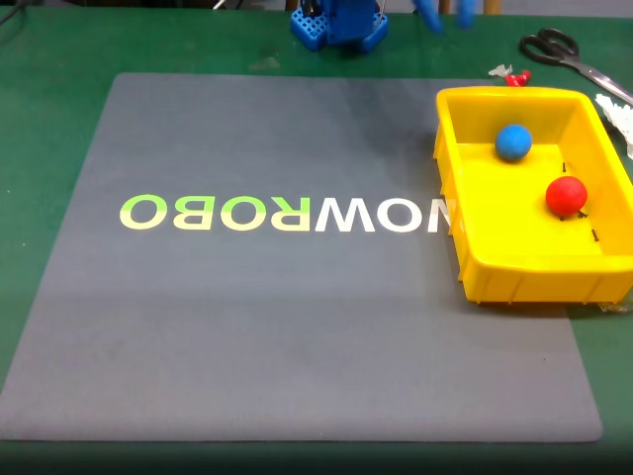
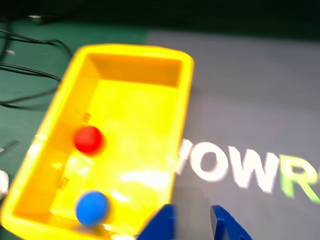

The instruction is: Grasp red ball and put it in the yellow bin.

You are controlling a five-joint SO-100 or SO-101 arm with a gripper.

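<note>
Red ball (image 1: 566,196) resting loose on floor of yellow bin (image 1: 450,173) beside blue ball (image 1: 513,142), task apparently complete. End effector (image 2: 192,220) empty, fingers slightly spread, above grey mat (image 1: 297,327) on worktop.

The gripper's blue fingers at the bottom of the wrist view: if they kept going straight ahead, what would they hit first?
Probably the grey mat, just beside the yellow bin; depth is unclear in this blurred picture.
</note>
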